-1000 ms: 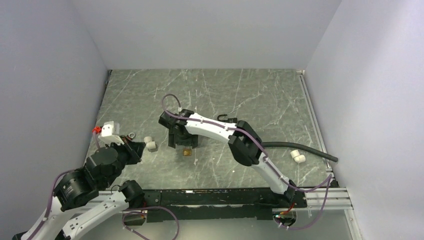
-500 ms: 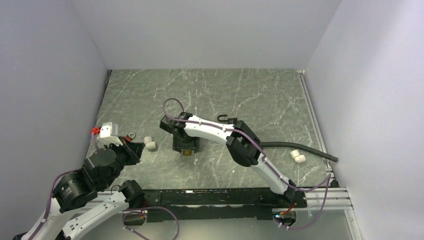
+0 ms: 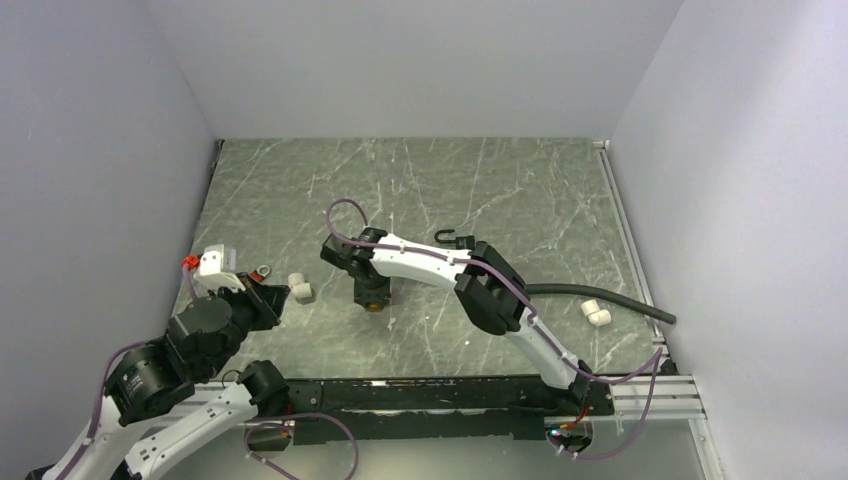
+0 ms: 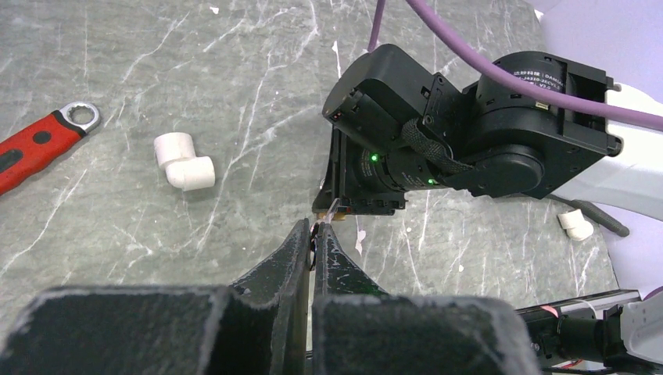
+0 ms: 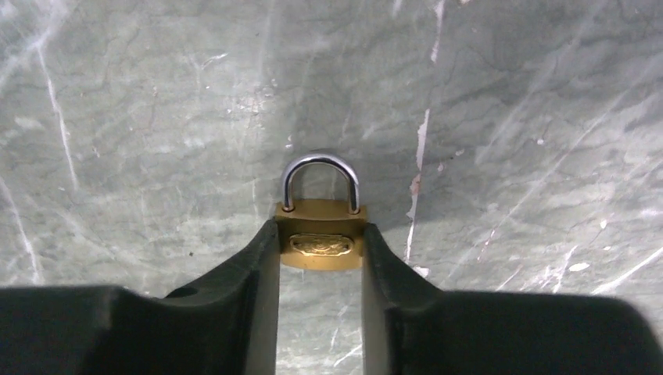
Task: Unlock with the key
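Soft, even light falls from above. Seen from overhead, the grey bench (image 3: 520, 190) looks matt, and the right arm (image 3: 430, 262) throws only a faint shadow on it. Down at the right wrist it is dimmer: the right pincer (image 5: 320, 251) shades the stone around the brass padlock (image 5: 320, 244), whose shackle (image 5: 320, 168) carries a bright streak. The left pincer (image 4: 313, 238) looms dark and blurred close to its lens, with a tiny glint on the key (image 4: 334, 207) at its tip. Green lamps (image 4: 374, 157) glow on the right arm's wrist.
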